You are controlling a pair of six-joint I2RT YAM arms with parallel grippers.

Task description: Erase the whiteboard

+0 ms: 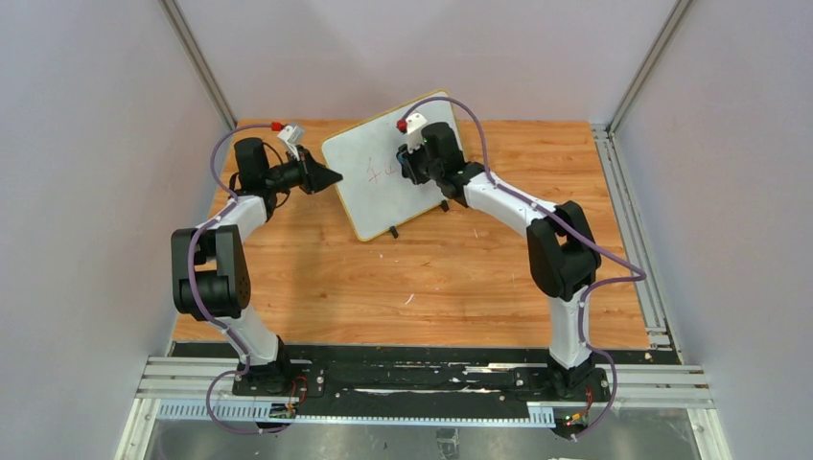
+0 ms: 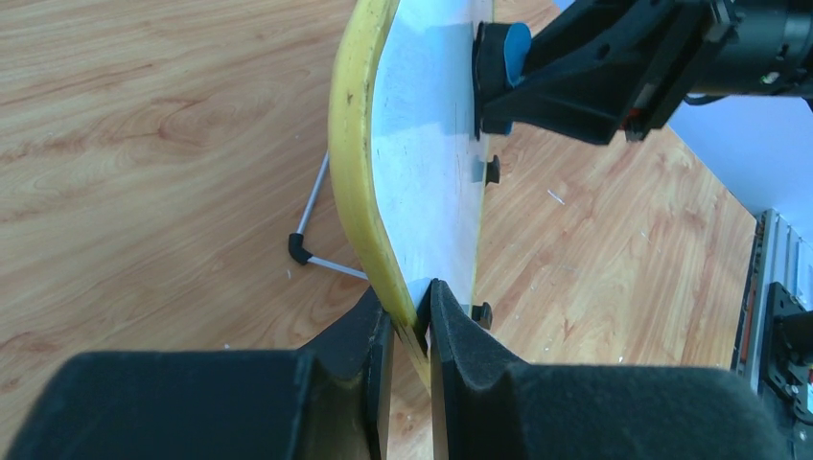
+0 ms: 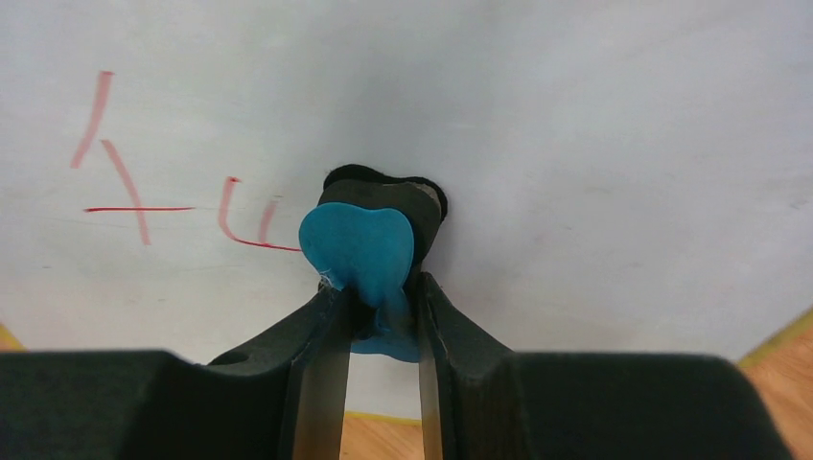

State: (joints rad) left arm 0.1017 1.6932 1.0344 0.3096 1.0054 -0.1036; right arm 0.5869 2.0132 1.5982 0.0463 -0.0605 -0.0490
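Left tool (image 2: 410, 311) pinches your propped whiteboard (image 1: 362, 196), long axis toward the desk's (image 1: 431, 287) far-right corner; outstretched right tool (image 3: 374, 302) clamps an eraser (image 3: 357, 247).

The left arm (image 1: 235, 222) and right arm (image 1: 503, 201) had white links, black joints, purple cables (image 1: 449, 98); left gripper (image 2: 410, 305) and right gripper (image 3: 374, 299) were black

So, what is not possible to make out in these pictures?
Red marks: top external, too small to read; right wrist, the blue eraser covers their right end.
Eraser's wiping face: right wrist, turned toward the whiteboard, behind its own blue body.
Wire stand: left wrist, mostly behind the board's yellow frame.
Pinched board edge: left wrist, between the pads of the left gripper.
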